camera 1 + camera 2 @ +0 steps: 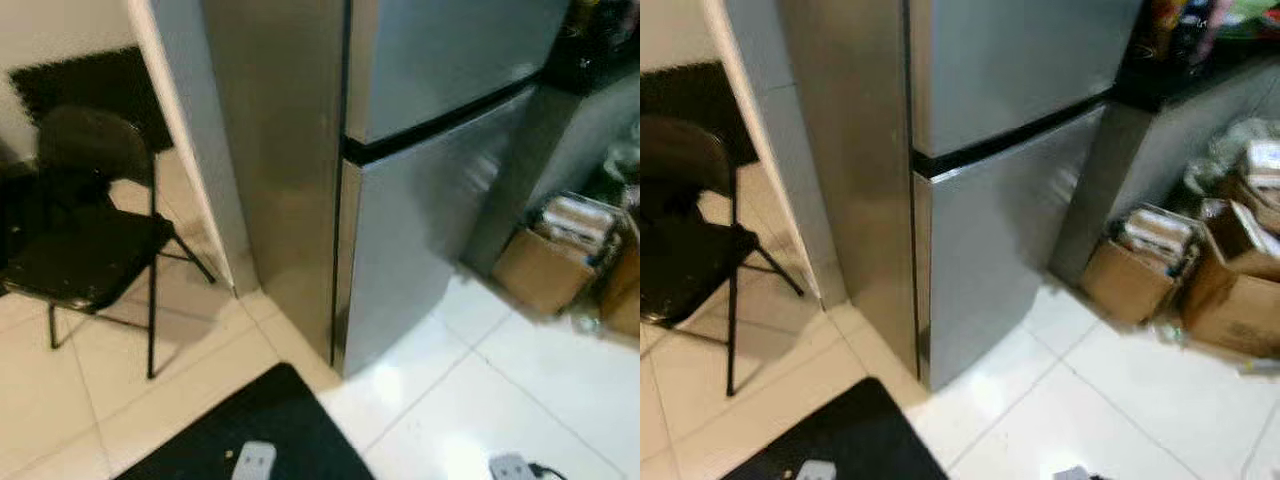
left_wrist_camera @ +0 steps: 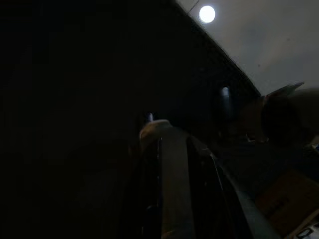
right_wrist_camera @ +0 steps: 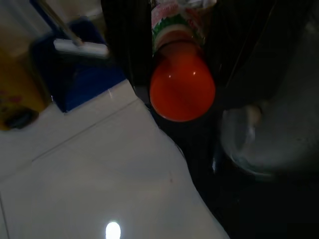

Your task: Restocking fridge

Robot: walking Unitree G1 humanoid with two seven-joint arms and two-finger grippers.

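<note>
You're facing the tall silver two-door fridge (image 1: 400, 180), both doors closed. Right gripper (image 3: 182, 30) is clenching an orange-capped bottle (image 3: 182, 87); left claw can't tell. Nothing's stocked yet.

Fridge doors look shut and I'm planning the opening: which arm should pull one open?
Probably the left. The right end effector appears to hold an orange bottle, while nothing can be made out in the left wrist view. Both fridge doors are closed.
</note>
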